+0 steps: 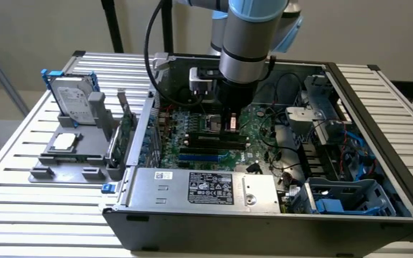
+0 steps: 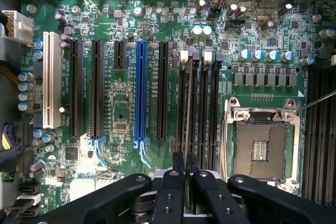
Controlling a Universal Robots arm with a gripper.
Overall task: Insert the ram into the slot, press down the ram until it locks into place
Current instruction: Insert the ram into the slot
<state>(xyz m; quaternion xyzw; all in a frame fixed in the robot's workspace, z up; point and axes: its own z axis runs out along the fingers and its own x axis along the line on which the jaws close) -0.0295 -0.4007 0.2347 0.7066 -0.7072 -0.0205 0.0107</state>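
The ram [image 2: 188, 109] is gripped edge-on by the closed jaws and held in line with a black slot [image 2: 181, 93], apparently so that it seats squarely.

The thin ram [image 2: 187, 129] is standing upright, edge-on, running lengthwise along a long black slot [image 2: 182, 93] among identical parallel ones.

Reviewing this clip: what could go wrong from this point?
1. The gripper holds the ram edge-on over closely spaced parallel slots. A slight offset could land it on a ridge or in the neighbouring slot.
2. The open CPU socket sits right beside them. A slip might hit its exposed contacts.
3. Pressing with the ram tilted could jam one end.
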